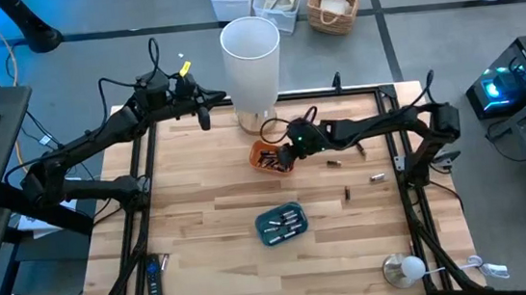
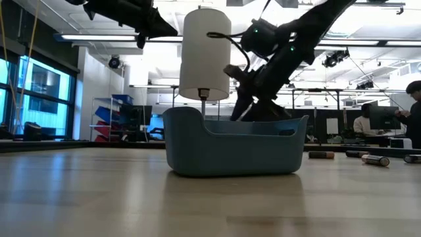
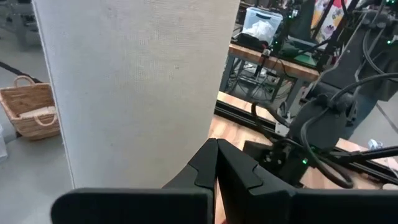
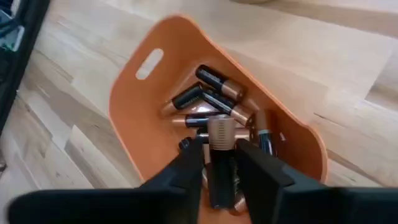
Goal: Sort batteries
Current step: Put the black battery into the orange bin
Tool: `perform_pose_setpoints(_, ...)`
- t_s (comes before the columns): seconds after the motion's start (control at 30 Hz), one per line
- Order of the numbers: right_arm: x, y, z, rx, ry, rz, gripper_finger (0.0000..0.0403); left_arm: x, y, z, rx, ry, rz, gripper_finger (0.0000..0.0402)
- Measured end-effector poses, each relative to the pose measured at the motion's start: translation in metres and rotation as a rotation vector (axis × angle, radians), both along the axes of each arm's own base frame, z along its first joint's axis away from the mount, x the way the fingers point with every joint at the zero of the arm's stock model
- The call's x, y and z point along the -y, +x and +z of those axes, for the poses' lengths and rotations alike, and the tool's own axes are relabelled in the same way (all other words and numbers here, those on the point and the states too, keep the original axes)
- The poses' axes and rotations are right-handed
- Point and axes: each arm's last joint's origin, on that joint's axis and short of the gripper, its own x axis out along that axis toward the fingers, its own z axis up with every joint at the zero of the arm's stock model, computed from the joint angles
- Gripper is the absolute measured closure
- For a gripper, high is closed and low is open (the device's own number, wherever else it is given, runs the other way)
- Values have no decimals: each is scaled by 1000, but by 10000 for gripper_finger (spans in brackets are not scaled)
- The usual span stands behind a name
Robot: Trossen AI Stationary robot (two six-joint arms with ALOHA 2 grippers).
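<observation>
- The right gripper [image 4: 219,163] is opening around one battery [image 4: 220,146], copper end up, its two dark fingers [image 4: 186,165] at the battery's sides.
- Just below the jaws is the orange tray [image 4: 140,106], a smooth plastic bin with a rounded rim and a slot handle; more dark and copper batteries [image 4: 211,93] lie heaped inside, close together.
- Around the tray's rim the wooden table [image 4: 74,143] is bare, pale planks with visible grain.
- Farther from these jaws, toward the table's front, stands the blue tray [image 1: 281,223] with silvery batteries [image 1: 288,223] in it; a few loose batteries [image 1: 347,195] lie apart on the wood beside it.
- The left gripper [image 3: 216,163] has its fingers pressed together, holding nothing, raised well away from the trays.
- Just before it stands the white cylinder [image 3: 134,87], tall, with a cloth-like surface.
</observation>
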Motion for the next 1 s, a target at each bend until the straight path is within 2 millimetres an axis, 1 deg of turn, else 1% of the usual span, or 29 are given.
perform_pose_setpoints(0.07,-1,-1,-1,-12,7,33,283,0,0,0,1,-4,1,401)
perform_pose_setpoints(0.17,-3,-3,1,-23,23,102,256,0,0,0,1,-4,1,401)
perform_pose_setpoints(0.27,-6,-8,15,7,28,173,245,0,0,0,1,-4,1,401)
perform_pose_setpoints(0.33,-9,-19,25,-31,45,183,244,0,0,0,1,-4,1,401)
perform_pose_setpoints(0.43,-22,-49,43,-170,53,154,246,0,0,0,1,-3,1,402)
perform_pose_setpoints(0.57,-51,-102,63,-444,138,11,246,0,0,0,1,-3,1,402)
perform_pose_setpoints(0.63,-67,-124,69,-565,192,-66,246,0,0,0,1,-3,1,401)
perform_pose_setpoints(0.7,-82,-138,71,-657,216,-123,246,0,0,0,0,-3,1,401)
perform_pose_setpoints(0.73,-89,-141,71,-683,222,-151,246,0,0,0,0,-3,1,402)
perform_pose_setpoints(0.8,-97,-140,70,-671,230,-206,246,0,0,0,-1,-3,1,402)
perform_pose_setpoints(0.9,-104,-125,62,-610,260,-269,246,0,0,0,-2,-3,0,401)
perform_pose_setpoints(1.0,-108,-113,44,-696,254,-292,246,0,0,-1,-5,-6,0,401)
